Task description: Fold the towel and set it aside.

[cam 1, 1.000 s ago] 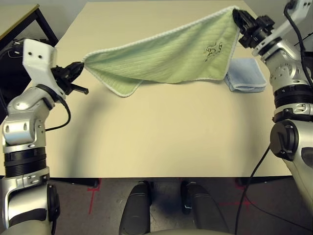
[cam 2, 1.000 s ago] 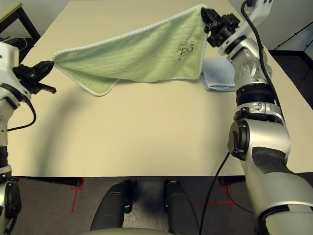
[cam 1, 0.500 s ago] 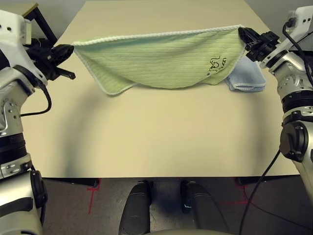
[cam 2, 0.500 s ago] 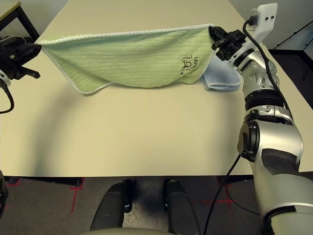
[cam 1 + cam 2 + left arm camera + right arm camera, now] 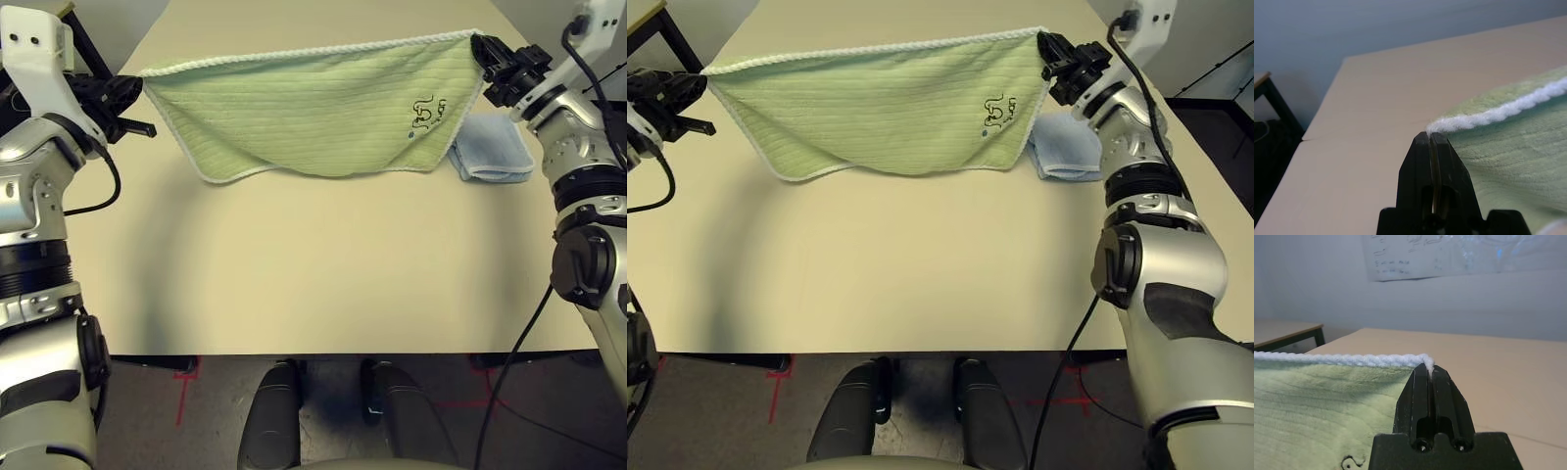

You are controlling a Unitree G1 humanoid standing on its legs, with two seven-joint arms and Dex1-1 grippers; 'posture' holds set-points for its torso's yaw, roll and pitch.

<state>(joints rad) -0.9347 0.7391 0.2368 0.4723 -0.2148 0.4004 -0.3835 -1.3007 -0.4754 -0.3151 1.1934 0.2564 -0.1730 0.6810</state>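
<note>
- Left wrist view: my left gripper (image 5: 1431,138) has its two black fingers pressed tight together, and they pinch one corner of the towel (image 5: 1508,147) right at the white edging (image 5: 1498,113).
- From that pinched corner the green cloth runs away from my left fingers, out toward my other arm.
- Right wrist view: my right gripper (image 5: 1428,370) is squeezed tight too, and it bites the other top corner of the towel, where the white edging (image 5: 1337,359) meets my fingertips.
- A dark scribble mark (image 5: 1349,462) sits on the green cloth just under my right fingers.
- Between my two grippers the top edge of the towel (image 5: 313,108) is pulled almost straight, up in the air over the far part of the table (image 5: 313,264).
- My left gripper (image 5: 135,88) holds the left end and my right gripper (image 5: 480,49) holds the right end, and they are well apart.
- Below that edge the cloth hangs down and sags. I cannot tell if its low edge touches the table.
- The scribble mark (image 5: 427,111) is on the side near my right gripper.
- A pale blue folded towel (image 5: 495,147) lies flat on the table just below my right gripper, partly behind the hanging green cloth.
- Under the hanging cloth there is a soft shadow on the tan table top.
</note>
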